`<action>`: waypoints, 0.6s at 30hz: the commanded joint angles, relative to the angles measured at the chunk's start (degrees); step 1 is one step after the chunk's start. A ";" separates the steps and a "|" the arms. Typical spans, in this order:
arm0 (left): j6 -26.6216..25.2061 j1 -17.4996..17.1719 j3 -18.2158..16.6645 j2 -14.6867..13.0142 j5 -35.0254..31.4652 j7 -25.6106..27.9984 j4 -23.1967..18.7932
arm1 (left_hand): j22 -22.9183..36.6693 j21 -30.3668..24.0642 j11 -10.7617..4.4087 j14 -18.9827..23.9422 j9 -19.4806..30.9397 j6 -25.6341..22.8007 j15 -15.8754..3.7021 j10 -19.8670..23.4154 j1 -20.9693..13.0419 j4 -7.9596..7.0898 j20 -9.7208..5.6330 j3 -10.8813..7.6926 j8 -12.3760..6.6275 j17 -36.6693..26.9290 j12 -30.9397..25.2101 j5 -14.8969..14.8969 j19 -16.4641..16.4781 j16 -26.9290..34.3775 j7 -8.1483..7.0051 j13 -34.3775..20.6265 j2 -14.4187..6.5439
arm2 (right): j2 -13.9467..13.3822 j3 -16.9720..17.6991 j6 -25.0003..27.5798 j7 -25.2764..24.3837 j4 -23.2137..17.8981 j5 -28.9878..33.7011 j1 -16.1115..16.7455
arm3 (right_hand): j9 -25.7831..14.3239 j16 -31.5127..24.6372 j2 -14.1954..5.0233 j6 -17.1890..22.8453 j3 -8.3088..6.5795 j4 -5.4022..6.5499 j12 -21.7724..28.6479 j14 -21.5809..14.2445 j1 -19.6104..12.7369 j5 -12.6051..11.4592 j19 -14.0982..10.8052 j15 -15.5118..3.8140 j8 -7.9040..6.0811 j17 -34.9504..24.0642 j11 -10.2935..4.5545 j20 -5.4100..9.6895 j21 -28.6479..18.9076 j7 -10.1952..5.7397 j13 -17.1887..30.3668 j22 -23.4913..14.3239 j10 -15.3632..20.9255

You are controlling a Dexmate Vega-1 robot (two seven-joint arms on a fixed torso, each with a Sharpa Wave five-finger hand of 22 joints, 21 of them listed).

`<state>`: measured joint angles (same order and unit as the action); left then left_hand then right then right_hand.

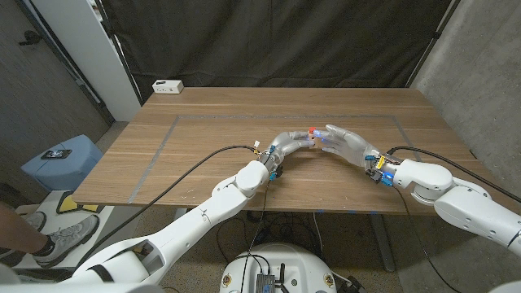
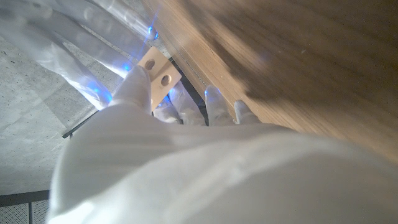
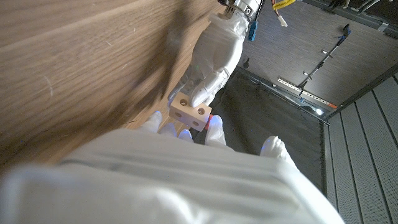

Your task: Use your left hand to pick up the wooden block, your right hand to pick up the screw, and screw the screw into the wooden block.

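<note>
Dark curtains hang behind a wooden table (image 1: 203, 122). Above its middle, the wooden block (image 3: 190, 114), drilled holes visible, is held by the left hand (image 1: 291, 144). The right hand (image 1: 348, 144) meets it fingertip to fingertip; whether the screw is held cannot be told. The block should be kept steady and a hole kept facing the right hand.
</note>
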<state>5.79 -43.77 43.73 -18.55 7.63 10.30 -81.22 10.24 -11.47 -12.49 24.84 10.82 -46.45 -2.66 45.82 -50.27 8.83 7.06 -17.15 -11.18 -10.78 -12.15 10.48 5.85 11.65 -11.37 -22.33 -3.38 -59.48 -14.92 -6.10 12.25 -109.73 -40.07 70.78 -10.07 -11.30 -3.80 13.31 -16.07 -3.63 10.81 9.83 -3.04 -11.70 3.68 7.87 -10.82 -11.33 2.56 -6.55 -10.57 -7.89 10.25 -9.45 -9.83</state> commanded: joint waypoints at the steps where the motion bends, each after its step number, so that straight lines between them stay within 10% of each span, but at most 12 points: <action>1: 0.16 0.07 0.18 -0.05 -0.24 -0.14 0.01 | 0.28 -0.21 -0.02 -0.21 0.12 -0.42 -3.97 -0.41 -0.14 -0.19 0.01 -0.26 -0.26 -0.10 0.04 0.44 -0.43 0.33 -0.17 -0.04 -0.23 | -0.54 1.40 0.16 -0.55 0.15 -0.52 0.96 | -0.04 -0.27 -0.34 0.58 -0.35 -0.05 0.31 8.60 -0.33 -0.26 -0.21 0.12 -0.09 -0.15 -0.20 -0.06 -0.32 0.14 0.18 -0.25 -6.74; 18: 0.42 0.30 0.25 -0.17 -0.41 -0.57 0.13 | 0.28 -0.17 -0.03 -0.29 0.12 -0.29 -3.92 -0.60 -0.03 -0.26 0.05 -0.20 -0.24 -0.12 0.07 0.43 -0.58 0.31 -0.23 -0.03 -0.22 | 0.24 1.56 0.18 -0.97 1.86 0.22 0.23 | -0.04 -0.13 -0.31 -2.61 -0.40 -0.12 -0.04 8.92 -0.40 -0.25 0.06 0.23 1.06 -0.14 -0.25 -0.11 -0.18 -0.10 0.19 -0.25 -7.63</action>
<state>5.97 -43.69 43.88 -18.60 7.32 10.07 -81.21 10.24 -11.47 -12.63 24.84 10.80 -46.49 -2.66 45.34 -50.27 8.90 7.07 -17.08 -11.18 -10.78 -12.15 10.61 5.84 11.66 -11.44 -22.33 -3.38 -59.77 -13.41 -6.10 11.59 -108.87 -40.46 71.62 -10.07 -11.30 -3.80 11.52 -16.07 -3.63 10.81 9.83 -3.05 -11.70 3.68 7.87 -9.93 -11.32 2.56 -6.55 -10.57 -7.81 10.25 -9.45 -9.83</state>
